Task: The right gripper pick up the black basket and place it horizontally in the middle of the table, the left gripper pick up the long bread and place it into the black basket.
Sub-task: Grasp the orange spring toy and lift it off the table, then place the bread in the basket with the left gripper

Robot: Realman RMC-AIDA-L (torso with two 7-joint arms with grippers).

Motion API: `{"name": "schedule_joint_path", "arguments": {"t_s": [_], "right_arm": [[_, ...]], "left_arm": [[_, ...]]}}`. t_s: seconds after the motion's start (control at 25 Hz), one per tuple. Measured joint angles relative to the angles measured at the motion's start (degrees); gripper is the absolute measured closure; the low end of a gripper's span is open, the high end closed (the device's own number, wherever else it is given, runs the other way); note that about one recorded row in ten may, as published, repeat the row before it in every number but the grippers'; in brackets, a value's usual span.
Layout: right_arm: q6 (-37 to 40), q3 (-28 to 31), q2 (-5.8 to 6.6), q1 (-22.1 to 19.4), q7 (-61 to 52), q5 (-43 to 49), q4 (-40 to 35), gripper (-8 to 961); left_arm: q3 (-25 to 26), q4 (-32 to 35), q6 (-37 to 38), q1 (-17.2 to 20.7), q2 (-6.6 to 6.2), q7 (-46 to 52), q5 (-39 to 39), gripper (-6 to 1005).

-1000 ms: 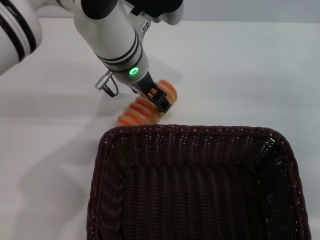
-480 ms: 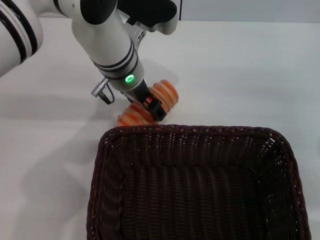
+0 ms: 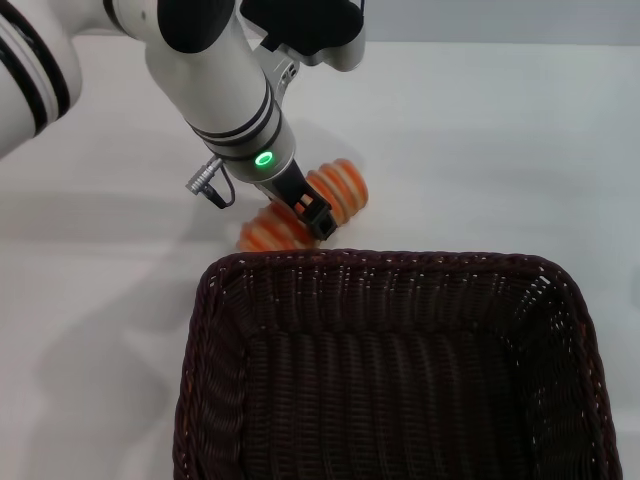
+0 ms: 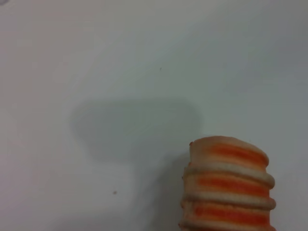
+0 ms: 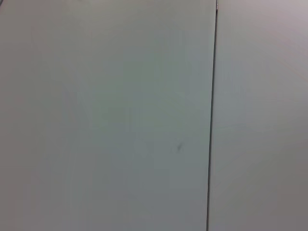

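Observation:
The long bread [image 3: 340,190], ridged orange and cream, lies on the white table [image 3: 480,150] just beyond the far rim of the black basket [image 3: 390,262]. The basket fills the near middle of the head view, lengthwise across, and holds nothing. My left gripper [image 3: 312,212], on the arm with the green-lit ring, reaches down over the middle of the bread and is shut across it. One end of the bread shows in the left wrist view [image 4: 228,185] with a shadow on the table beside it. My right gripper is out of view.
The left arm's white forearm [image 3: 215,70] crosses the upper left of the head view. The right wrist view shows only a plain pale surface with a thin dark seam [image 5: 211,120].
The left wrist has shifted a little towards the basket, and the bread's far end has turned and moved slightly right with it. The basket has not moved.

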State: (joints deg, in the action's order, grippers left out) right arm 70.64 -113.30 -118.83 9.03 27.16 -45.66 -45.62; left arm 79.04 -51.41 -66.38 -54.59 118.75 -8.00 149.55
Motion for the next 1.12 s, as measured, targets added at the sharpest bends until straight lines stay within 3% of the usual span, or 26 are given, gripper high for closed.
{"name": "schedule_joint_path", "arguments": {"t_s": [0.24,0.44,0.48,0.64,0.84,0.92,1.12], "right_arm": [[0.0,0.2,0.0,0.0,0.0,0.0,0.1,587],[0.0,0.3,0.0,0.2,0.0,-0.2,0.5,587],[0.0,0.3,0.0,0.2,0.0,-0.2,0.5,587],[0.0,0.3,0.0,0.5,0.0,-0.3,0.9,587],[0.0,0.6,0.0,0.5,0.0,-0.3,1.0,588],[0.0,0.8,0.0,0.5,0.0,-0.3,1.1,588],[0.0,0.9,0.0,0.6,0.0,-0.3,1.1,588]], "left_arm": [[0.7,-2.0,-1.7,0.1,-0.34,-1.1,0.5,334],[11.2,-22.8,-11.4,4.5,-0.65,-9.8,5.6,355],[11.2,-22.8,-11.4,4.5,-0.65,-9.8,5.6,359],[15.7,-40.1,-20.5,6.3,-0.64,-16.1,3.8,402],[15.1,-51.5,-30.5,7.2,-0.46,-20.4,-3.0,458],[12.9,-56.4,-34.7,8.5,-0.44,-22.8,-10.7,475],[8.0,-58.7,-36.6,9.5,-0.41,-25.0,-19.0,516]]}}
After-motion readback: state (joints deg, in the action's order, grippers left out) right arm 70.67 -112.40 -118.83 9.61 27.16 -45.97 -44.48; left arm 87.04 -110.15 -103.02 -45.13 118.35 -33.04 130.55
